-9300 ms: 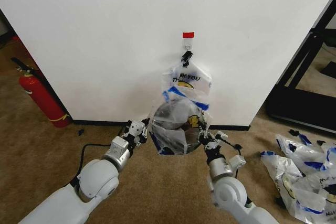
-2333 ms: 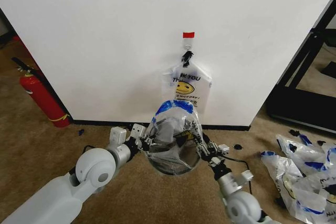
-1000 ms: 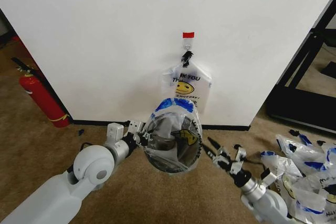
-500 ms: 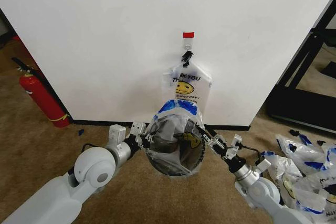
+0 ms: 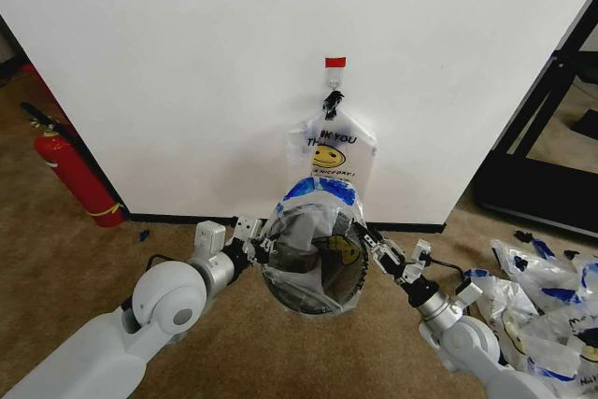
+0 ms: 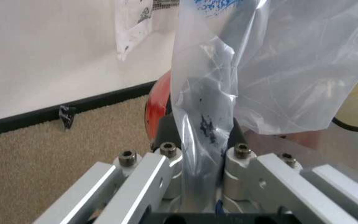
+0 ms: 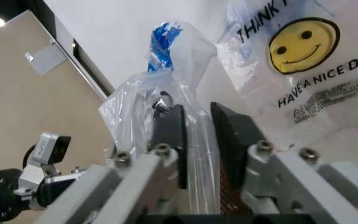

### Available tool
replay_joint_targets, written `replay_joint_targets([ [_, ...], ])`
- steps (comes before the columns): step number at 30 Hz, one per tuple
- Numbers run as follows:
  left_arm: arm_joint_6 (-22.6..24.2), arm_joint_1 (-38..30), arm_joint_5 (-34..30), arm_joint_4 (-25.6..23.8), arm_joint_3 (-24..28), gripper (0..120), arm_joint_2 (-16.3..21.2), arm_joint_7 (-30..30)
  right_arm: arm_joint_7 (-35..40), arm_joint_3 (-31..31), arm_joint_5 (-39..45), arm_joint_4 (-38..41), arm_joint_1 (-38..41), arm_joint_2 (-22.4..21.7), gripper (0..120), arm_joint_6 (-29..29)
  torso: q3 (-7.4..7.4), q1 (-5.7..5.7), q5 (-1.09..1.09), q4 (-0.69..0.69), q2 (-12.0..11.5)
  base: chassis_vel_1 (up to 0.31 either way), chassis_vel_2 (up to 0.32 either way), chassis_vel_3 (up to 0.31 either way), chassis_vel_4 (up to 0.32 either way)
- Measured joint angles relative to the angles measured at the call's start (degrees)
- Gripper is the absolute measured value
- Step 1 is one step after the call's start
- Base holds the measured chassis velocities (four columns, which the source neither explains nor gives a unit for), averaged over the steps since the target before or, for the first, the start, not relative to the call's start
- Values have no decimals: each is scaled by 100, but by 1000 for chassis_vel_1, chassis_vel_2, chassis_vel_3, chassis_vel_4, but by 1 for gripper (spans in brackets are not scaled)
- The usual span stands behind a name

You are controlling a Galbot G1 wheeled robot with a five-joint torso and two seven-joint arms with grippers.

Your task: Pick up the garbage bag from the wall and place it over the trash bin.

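The garbage bag (image 5: 316, 201) is draped over the trash bin (image 5: 304, 248), whose dark walls show through the film on the carpet by the wall. My left gripper (image 5: 258, 248) is at the bag's left side, shut on a fold of its plastic (image 6: 205, 84). The bin's red base (image 6: 156, 109) lies just behind that fold. My right gripper (image 5: 370, 242) is at the bag's right side, open. A strip of the bag's film (image 7: 199, 140) runs between its black pads (image 7: 169, 135) without being pinched.
Another smiley bag (image 5: 333, 149) hangs from a hook under red tape on the white wall. A red fire extinguisher (image 5: 71, 173) stands at the left. Several more bags (image 5: 537, 301) lie on the carpet at the right, near a black frame (image 5: 551, 128).
The bag is still on the bin. The right gripper let go and swung out right a second ago, then returned to the bag's right edge. The left gripper kept its hold.
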Motion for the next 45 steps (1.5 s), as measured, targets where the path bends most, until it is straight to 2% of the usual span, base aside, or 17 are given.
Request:
replay_joint_targets([
  [1, 0, 0, 0, 0, 0, 5, 0, 0, 0, 0, 0, 0, 0, 0, 14, 0, 0, 0, 0, 0, 0, 0, 0, 0, 0],
  [5, 0, 6, -2, -33, -16, 5, 4, 2, -20, 2, -12, 0, -8, 0, 0, -1, 0, 0, 0, 0, 0, 0, 0, 0, 0],
  [16, 9, 74, -48, -234, -36, 5, 15, 6, 7, 84, -14, -194, 27, 11, 0, 74, 0, 0, 0, 0, 0, 0, 0, 0, 0],
  [33, 101, 99, -186, -640, -35, 5, 36, 32, 237, 73, -465, -507, 156, 75, 0, 203, 0, 0, 1, 0, 0, 0, 0, 0, 0],
  [37, 98, 45, -143, -472, 0, 5, 31, 57, 56, 82, -470, -388, 83, 45, 18, 187, 0, 0, 0, -1, 0, 0, 0, 0, 0],
  [39, 90, 30, -97, -390, 12, 5, 28, 67, -8, 103, -473, -349, 61, 19, 22, 158, 0, 0, 1, 0, 0, 0, 0, 0, 0],
  [45, -65, -18, 449, 114, 118, 5, 31, 240, -530, 437, -441, -406, 40, -350, 46, -29, 0, 0, 0, 0, 0, 0, 0, 0, 0],
])
